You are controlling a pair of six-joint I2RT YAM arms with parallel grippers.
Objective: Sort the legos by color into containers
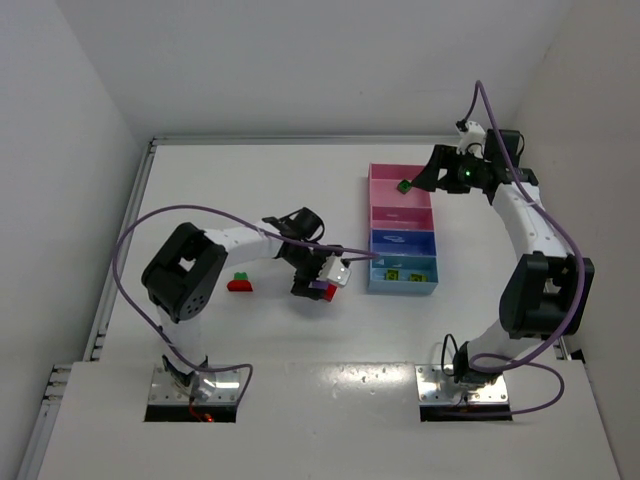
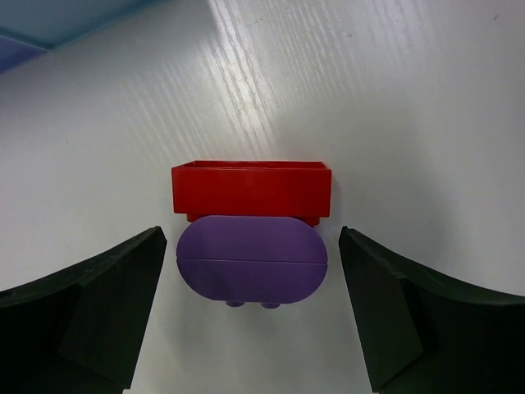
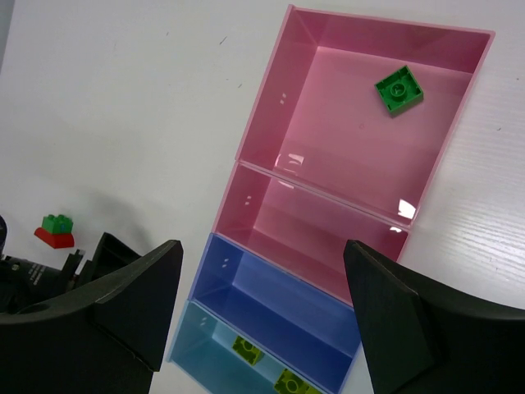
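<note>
A purple lego point(image 2: 252, 269) joined to a red lego point(image 2: 251, 189) lies on the white table. My left gripper point(image 2: 252, 246) is open, low over it, one finger on each side without touching; in the top view the gripper point(image 1: 312, 288) is left of the tray. My right gripper point(image 3: 262, 246) is open and empty, high above the tray point(image 3: 254, 123); in the top view it point(image 1: 415, 180) hangs over the large pink compartment. A green lego point(image 3: 399, 89) lies in that compartment. Two yellow legos point(image 3: 246, 350) lie in the light blue compartment. The small pink and dark blue compartments hold nothing.
A green lego on a red one point(image 1: 240, 283) stands on the table left of my left gripper, also in the right wrist view point(image 3: 56, 230). The tray point(image 1: 372, 200) lies right of centre. White walls close the table at the back and sides.
</note>
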